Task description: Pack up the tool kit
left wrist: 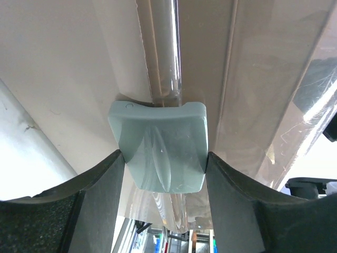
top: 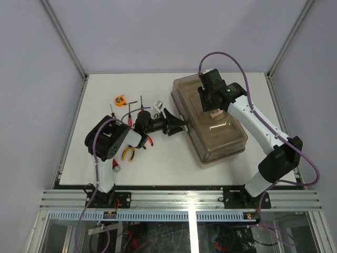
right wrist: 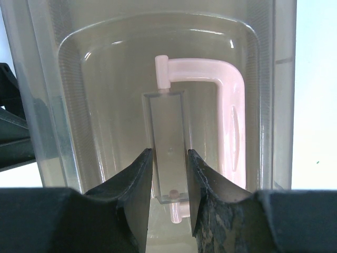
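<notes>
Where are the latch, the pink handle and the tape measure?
latch (left wrist: 160,145): left wrist view, its face.
pink handle (right wrist: 233,121): right wrist view, long bar.
tape measure (top: 121,99): top view, its case.

White table (top: 174,163) stands between pale lilac walls (top: 168,31), evenly lit.

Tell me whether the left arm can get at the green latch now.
Likely yes: its tool sits around the green latch on the toolbox, fingers against both sides, nothing between.

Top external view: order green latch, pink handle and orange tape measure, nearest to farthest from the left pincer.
1. Green plastic latch, in the left pincer.
2. Pink plastic handle, on the translucent brown lid.
3. Round orange tape measure, far left.
</notes>
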`<state>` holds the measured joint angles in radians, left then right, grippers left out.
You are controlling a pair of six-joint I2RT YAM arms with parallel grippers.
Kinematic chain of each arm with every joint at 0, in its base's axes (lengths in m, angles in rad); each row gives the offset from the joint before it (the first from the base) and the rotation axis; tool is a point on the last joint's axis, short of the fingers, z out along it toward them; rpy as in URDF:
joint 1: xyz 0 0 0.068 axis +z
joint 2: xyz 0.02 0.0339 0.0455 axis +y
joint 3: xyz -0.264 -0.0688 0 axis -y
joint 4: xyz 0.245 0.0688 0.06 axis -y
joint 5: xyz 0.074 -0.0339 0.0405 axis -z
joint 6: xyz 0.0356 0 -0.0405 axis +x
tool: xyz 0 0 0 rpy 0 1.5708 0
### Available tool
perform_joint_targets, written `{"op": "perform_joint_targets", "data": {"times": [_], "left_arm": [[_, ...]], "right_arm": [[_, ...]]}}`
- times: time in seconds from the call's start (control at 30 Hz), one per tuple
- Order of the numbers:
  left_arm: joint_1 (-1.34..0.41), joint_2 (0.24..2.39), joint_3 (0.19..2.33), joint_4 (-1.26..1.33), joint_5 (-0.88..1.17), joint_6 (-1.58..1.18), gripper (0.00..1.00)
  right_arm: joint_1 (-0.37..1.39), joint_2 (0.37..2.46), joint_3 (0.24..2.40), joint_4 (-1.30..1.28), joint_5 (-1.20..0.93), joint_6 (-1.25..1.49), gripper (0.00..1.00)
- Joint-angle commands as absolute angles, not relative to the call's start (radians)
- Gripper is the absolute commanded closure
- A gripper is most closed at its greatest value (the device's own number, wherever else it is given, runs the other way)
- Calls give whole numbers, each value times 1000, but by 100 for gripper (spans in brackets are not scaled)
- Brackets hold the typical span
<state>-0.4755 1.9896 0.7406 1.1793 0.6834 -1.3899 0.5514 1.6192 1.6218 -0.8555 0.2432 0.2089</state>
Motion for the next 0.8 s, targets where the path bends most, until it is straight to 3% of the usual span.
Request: {"op": "perform_joint_targets", "data": {"times": [0.0,0.33,0.53,0.6,0.7,0.77], "left_arm": [[-518,1894,770,1023,597,-1292,100],[-518,1804,808,654,560,-1171,100],[-519,1772,802,604,548,-1146,100],[-520,1773,796,627,554,-1134,87],[-520,1782,772,695,561,-1153,44],[-519,1784,753,745,564,-1173,27]], "right_arm": [[591,1669,1550,-1040,54,256,67],[591,1669,1535,-1021,48,269,67],[591,1633,1513,-1016,46,275,67],[591,1627,1507,-1017,47,278,67],[591,1619,1500,-1018,48,279,67],[591,1614,1497,-1021,48,281,67]]}}
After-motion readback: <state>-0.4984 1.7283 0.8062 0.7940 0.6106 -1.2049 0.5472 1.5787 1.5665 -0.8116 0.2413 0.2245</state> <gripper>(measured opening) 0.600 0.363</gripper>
